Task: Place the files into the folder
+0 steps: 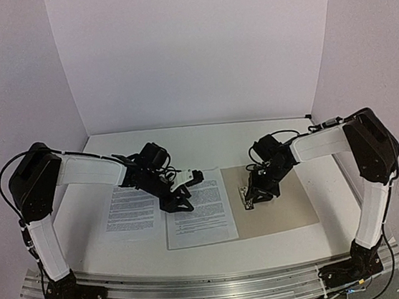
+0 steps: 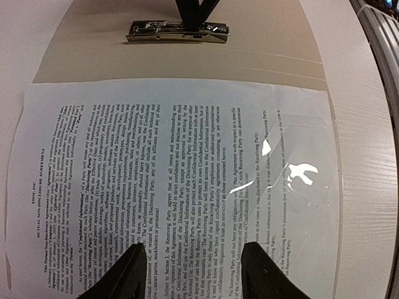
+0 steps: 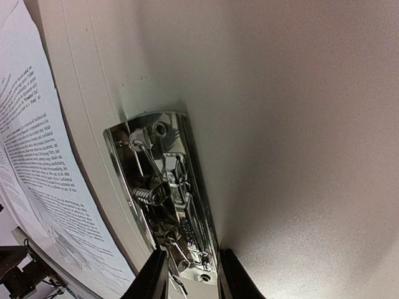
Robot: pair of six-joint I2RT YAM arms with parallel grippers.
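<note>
Quick look at my two arms on the white desk [image 1: 198,139].

My left tool [image 2: 190,249] is released, with the fingers [image 2: 128,274] spread well apart and nothing between them. Right under it is a printed sheet [image 2: 174,162], dense black text running sideways from my wrist cam. The tool sits low over that sheet's near edge, but I can't tell if the tips are actually touching the paper. A second sheet [image 1: 129,209] lies flat on the desk out to the left of the left tool, apart from the first one.

Straight ahead of the left tool, past the far edge of the printed sheet, is the right half of the tan folder [image 1: 285,201], lying open and flat. The sheet lies on the folder's left half, its far edge near the spine creases. So only one of the files is in the folder.

My right tool [image 3: 192,255] is down on the folder at the metal clip [image 3: 165,199] by the spine creases. Its fingers [image 3: 156,274] straddle the near end of the clip, tight on either side. Honestly I can't tell whether it's pinching the clip or just bracketing it. The printed sheet shows off to the left of this tool.
</note>
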